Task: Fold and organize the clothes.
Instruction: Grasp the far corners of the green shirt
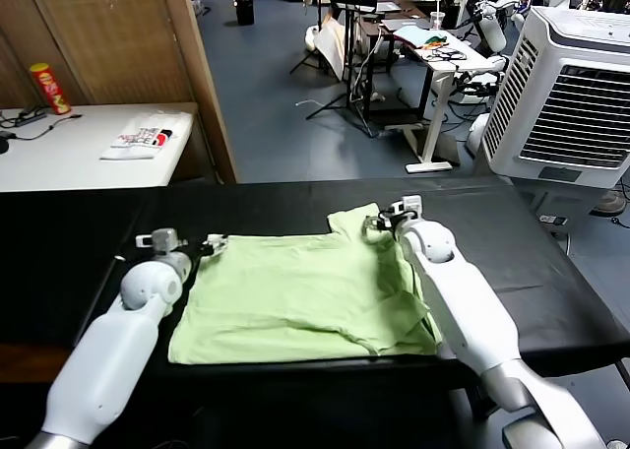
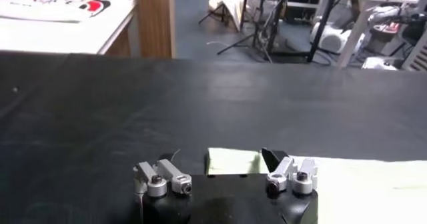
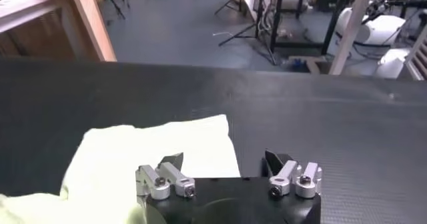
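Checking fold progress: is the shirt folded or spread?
Partly folded: the shirt lies flat on the black table, one sleeve sticking out, a rough rectangle.

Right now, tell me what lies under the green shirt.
The green shirt lies spread on the black table, whose top shows all around it. Whatever may lie beneath the cloth is covered and cannot be seen.

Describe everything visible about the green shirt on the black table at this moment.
The green shirt is pale, soft-looking fabric, lying flat and wrinkled on the black table, with one sleeve sticking out at the far right corner. No collar or patch shows. The open left gripper sits at its far left corner, the open right gripper over the sleeve; contact can't be confirmed.
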